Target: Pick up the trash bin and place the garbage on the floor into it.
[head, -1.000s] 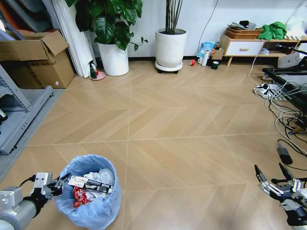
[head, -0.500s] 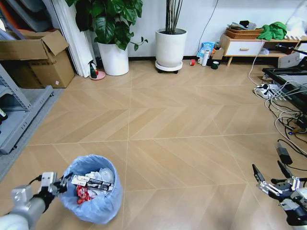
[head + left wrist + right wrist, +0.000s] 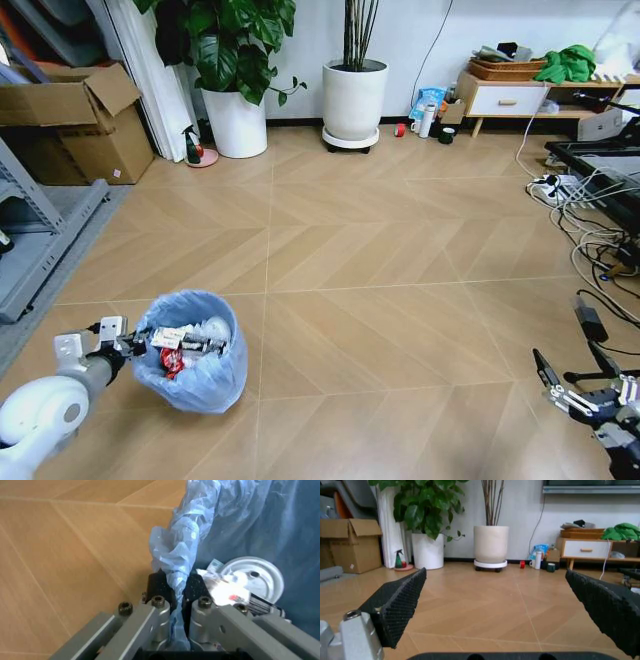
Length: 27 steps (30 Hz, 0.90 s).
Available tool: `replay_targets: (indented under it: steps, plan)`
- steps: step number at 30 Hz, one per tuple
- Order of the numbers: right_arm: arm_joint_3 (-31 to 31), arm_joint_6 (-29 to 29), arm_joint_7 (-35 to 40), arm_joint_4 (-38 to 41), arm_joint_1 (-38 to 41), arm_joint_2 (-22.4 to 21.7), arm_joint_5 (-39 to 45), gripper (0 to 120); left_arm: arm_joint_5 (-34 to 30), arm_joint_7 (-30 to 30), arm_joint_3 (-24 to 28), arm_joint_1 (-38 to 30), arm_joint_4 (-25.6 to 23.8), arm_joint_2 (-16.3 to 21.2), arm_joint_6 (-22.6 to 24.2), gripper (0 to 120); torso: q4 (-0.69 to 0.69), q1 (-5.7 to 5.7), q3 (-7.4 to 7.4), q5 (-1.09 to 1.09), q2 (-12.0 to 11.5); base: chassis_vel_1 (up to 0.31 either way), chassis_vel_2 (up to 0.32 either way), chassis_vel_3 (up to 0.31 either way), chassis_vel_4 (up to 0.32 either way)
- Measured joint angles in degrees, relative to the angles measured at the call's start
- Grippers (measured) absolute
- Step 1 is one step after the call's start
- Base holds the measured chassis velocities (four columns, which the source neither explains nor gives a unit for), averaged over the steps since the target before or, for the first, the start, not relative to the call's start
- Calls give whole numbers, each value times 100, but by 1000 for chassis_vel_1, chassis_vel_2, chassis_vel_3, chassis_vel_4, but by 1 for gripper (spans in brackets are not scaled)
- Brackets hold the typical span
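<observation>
Head view: the trash bin [image 3: 192,352] hangs tilted near the floor's [image 3: 400,330] front left corner, held by the left end effector [image 3: 128,345]. Left wrist view shows that end effector [image 3: 176,592] clenched on just a twisted fold of the thin blue bag [image 3: 175,551]. The garbage [image 3: 185,340] sits inside: a white disc [image 3: 252,579], paper bits, a red wrapper. No litter shows on the bare planks nearby.

What could go wrong: the grip is only a pinch on one fold of slippery plastic, so the bin could slide out or swing. It leans already, so more tilt could spill stuff back onto the floor. The bag could also tear or pull off the rim.

The right end effector [image 3: 585,385] waits near the floor's front right corner, fingers spread wide, holding nothing.

Vs. 1 s ago: the bin is farther from the robot and leans more, and the left arm has reached out w/ it. The right arm sits at the same height.
</observation>
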Motion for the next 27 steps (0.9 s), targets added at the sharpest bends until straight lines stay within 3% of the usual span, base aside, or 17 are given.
replay_targets:
  steps: [7, 15, 21, 25, 27]
  plan:
    - [-18, -4, 11, -83, 52, 42, -49, 100, -128, 7, 573, -839, 663, -43, 10, 1, -1, 0, 0, 3, 0, 0, 0, 0, 0]
    - [-14, -49, 48, -128, 92, 19, -46, 100, -229, 48, 1023, -1460, 1013, -46, -22, 32, -2, 0, 0, 3, 0, 0, 0, 0, 0]
    - [-18, -67, 109, -125, 98, 18, -59, 100, -256, 69, 942, -1456, 976, -33, -76, 51, -2, 0, 0, 1, 0, 0, 0, 0, 0]
    - [-40, -119, 365, -22, 34, 26, -128, 100, -205, -83, 462, -1073, 555, 11, -134, 71, -2, 0, 0, 4, 0, 0, 0, 0, 0]
    - [-43, -133, 421, 8, 13, 27, -147, 100, -166, -113, 336, -955, 441, 19, -147, 73, -2, 0, 0, 2, 0, 0, 0, 0, 0]
